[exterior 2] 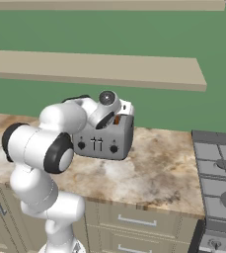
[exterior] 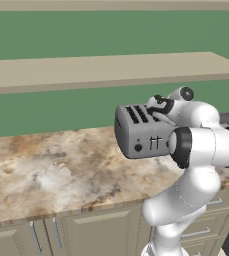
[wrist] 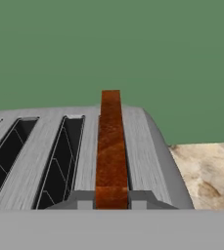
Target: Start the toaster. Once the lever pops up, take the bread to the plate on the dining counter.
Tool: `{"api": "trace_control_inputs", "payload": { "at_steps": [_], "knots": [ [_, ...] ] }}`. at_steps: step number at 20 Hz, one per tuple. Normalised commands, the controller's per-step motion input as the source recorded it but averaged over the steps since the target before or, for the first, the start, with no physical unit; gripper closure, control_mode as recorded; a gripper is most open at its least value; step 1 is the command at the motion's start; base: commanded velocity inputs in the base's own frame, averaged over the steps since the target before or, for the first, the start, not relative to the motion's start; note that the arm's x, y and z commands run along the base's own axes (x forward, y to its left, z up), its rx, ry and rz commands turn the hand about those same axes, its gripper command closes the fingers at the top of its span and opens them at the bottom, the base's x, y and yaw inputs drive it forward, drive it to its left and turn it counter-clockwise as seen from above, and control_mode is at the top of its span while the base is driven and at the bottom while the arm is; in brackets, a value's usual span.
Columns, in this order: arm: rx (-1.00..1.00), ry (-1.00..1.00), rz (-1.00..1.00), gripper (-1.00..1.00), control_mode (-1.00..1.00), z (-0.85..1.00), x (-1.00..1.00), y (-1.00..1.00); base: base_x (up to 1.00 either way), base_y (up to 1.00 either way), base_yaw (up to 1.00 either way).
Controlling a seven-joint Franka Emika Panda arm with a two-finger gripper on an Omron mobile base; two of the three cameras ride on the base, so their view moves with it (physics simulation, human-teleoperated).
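The bread (wrist: 111, 146) stands on edge in the far-right slot of the toaster (wrist: 138, 156), centre-frame in hand view, its top proud of the slot, w/ the gripper (wrist: 111, 207) pressed together on its near edge at bottom centre, so I judge the pull-out step is in hand. Next move prob. calls for a straight lift clear of the slot walls, then a carry to the plate. Open room above; the shelf (exterior: 106, 70) sits higher behind, the stove (exterior 2: 218, 168) at frame right, counter (exterior: 51, 170) edge near.
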Motion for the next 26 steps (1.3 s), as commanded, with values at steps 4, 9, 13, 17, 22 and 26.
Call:
{"api": "trace_control_inputs", "payload": {
  "at_steps": [4,9,13,17,22,26],
  "knots": [
    [0.0,-0.14,0.0,1.0,-1.0,0.13,-0.15,0.0,0.0,0.0,0.0],
    [0.0,-0.11,0.0,1.0,-1.0,0.17,-0.2,0.0,0.0,0.0,0.0],
    [0.0,-0.1,0.0,1.0,-1.0,0.25,-0.28,0.0,0.0,0.0,0.0],
    [0.0,-0.13,0.0,1.0,-1.0,0.33,-0.37,0.0,0.0,0.0,0.0],
    [0.0,-0.11,0.0,1.0,-1.0,0.43,-0.37,0.0,0.0,0.0,0.0],
    [0.0,-0.01,0.0,1.0,-1.0,0.44,-0.43,0.0,0.0,0.0,0.0]
  ]
}}
